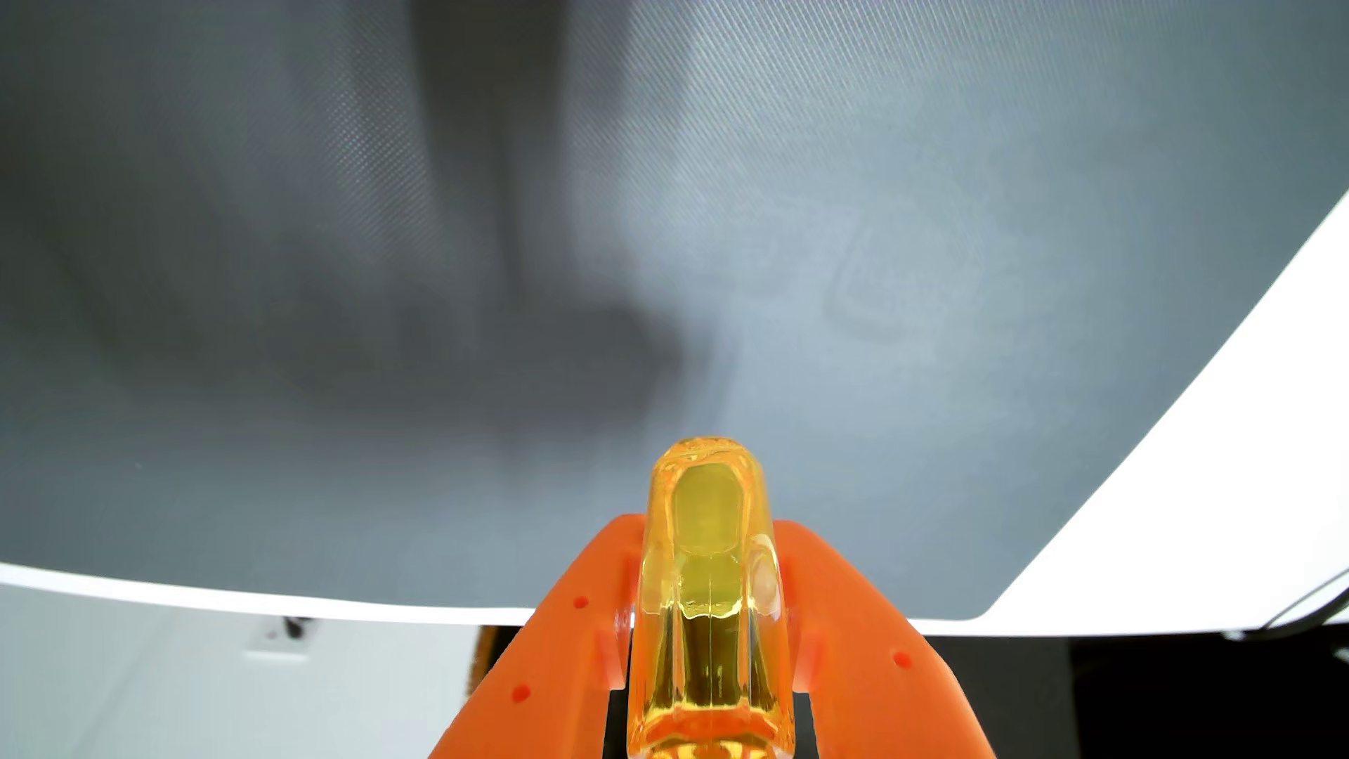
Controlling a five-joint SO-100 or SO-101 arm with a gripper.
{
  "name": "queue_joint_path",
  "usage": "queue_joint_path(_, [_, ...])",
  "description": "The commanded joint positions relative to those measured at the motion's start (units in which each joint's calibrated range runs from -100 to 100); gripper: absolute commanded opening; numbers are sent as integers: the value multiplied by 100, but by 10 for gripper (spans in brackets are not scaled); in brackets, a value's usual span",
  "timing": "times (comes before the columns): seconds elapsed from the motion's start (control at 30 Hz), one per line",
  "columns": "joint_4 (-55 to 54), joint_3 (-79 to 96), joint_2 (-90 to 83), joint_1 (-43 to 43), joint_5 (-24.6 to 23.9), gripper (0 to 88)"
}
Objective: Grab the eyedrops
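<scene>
While the orange pincer [709,540] reaches in from the six o'clock edge of the wrist view, its two fingers [555,657] are pressed against the sides of the eyedrops [709,584], one on the nine o'clock flank and one on the three o'clock flank. That bottle is clear amber-yellow plastic with a rounded end pointing toward twelve o'clock, and a darker yellow-green core shows through its wall. It sits between the fingers at the lower middle of the view, its rounded end jutting beyond their tips. Small round holes dot the outer faces of both fingers.

Behind the bottle spreads a grey mat [803,219] with a fine woven texture, covering most of the view from the centre up to twelve o'clock. A dark, soft-edged shadow [511,306] runs down the mat from about eleven o'clock toward the centre. A faint pressed outline marks the mat near two o'clock. The white tabletop [1241,438] borders the mat at four o'clock and runs along its lower edge toward eight o'clock.
</scene>
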Motion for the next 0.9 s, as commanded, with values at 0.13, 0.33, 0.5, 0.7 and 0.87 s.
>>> queue_joint_path(0.13, [-127, -232, -558, 183, -256, 5])
queue_joint_path(0.33, [-153, -232, -626, -9, -334, 6])
queue_joint_path(0.5, [-153, -259, -626, -142, -329, 6])
queue_joint_path(0.7, [-162, -259, -600, -175, -334, 6])
queue_joint_path(0.87, [-162, -259, -600, -175, -334, 6])
